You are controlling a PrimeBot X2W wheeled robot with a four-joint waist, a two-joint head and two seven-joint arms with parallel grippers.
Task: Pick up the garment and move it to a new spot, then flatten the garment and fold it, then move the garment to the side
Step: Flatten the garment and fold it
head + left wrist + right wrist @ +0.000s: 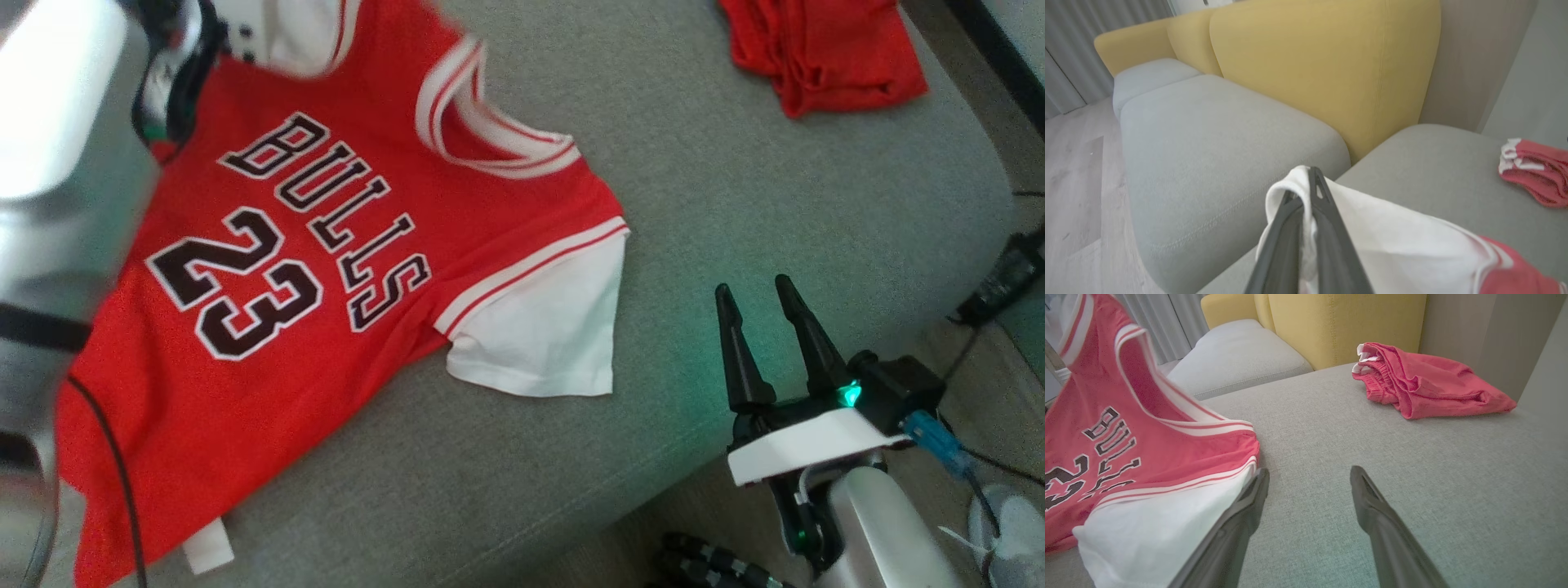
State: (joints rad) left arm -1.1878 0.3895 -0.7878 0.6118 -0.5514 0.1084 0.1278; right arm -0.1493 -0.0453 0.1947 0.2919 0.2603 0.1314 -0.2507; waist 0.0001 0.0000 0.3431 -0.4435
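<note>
Pinched tight in the closed left gripper (1302,183): a white sleeve of the red jersey (326,245), raised at that corner, the rest spread face-up on the grey sofa seat (735,204). Near the other white sleeve, the right gripper (759,298), spread wide and holding nothing. Farther back on the same seat, folded red shorts (824,49).

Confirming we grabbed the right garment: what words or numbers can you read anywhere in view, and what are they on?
"BULLS": black letters across the chest of the red jersey.
"23": black number beneath that word, same jersey.
Folded red garment: no text readable.
</note>
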